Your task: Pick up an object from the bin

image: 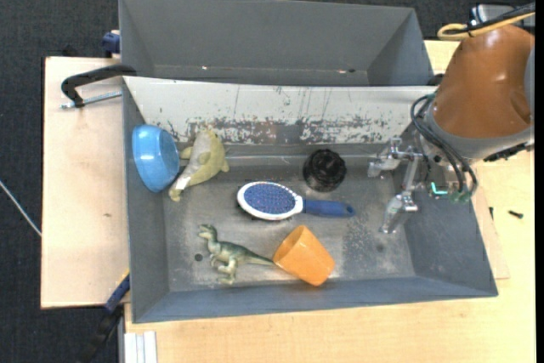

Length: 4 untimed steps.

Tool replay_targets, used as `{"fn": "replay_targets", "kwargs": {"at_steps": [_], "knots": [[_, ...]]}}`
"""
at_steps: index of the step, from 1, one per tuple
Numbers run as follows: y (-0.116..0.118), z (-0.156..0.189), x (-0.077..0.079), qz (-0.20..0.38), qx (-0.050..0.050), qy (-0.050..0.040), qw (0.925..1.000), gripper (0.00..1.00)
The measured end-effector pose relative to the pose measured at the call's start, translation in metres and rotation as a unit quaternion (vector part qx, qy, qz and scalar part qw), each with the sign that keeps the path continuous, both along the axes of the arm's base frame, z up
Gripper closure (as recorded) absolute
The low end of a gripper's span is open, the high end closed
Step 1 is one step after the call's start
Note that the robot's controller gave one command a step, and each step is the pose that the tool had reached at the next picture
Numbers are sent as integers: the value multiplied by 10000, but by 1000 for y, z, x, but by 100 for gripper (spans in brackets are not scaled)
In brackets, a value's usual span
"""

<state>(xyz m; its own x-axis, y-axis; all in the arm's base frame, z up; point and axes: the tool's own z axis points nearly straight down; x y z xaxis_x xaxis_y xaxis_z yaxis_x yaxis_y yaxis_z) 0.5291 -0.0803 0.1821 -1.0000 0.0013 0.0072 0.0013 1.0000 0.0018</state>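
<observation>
Grey bin (149, 268). The gripper (395, 212) sits low over bare floor just right of the blue-and-white hairbrush (272, 201), near its handle tip; open or closed, cannot tell. Blue bowl (153, 155) is far left of the brush, orange cup (304, 255) just below it, yellowish dinosaur (202, 161) upper left, green dinosaur (225, 251) lower left, black round cap (325, 168) upper right.

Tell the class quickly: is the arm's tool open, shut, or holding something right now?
Tool: open, with nothing between its fingers, low over the right side of the bin.
</observation>
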Motion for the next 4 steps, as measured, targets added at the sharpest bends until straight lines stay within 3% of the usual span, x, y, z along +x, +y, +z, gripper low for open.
{"fn": "replay_targets", "kwargs": {"at_steps": [1,2,3,4], "knots": [[50,-88,25,1301,-10,-61,9915,0],[52,-88,27,1308,-7,-114,9913,100],[42,10,13,1466,-14,-105,9891,100],[47,160,-20,1349,-17,-110,9908,100]]}}
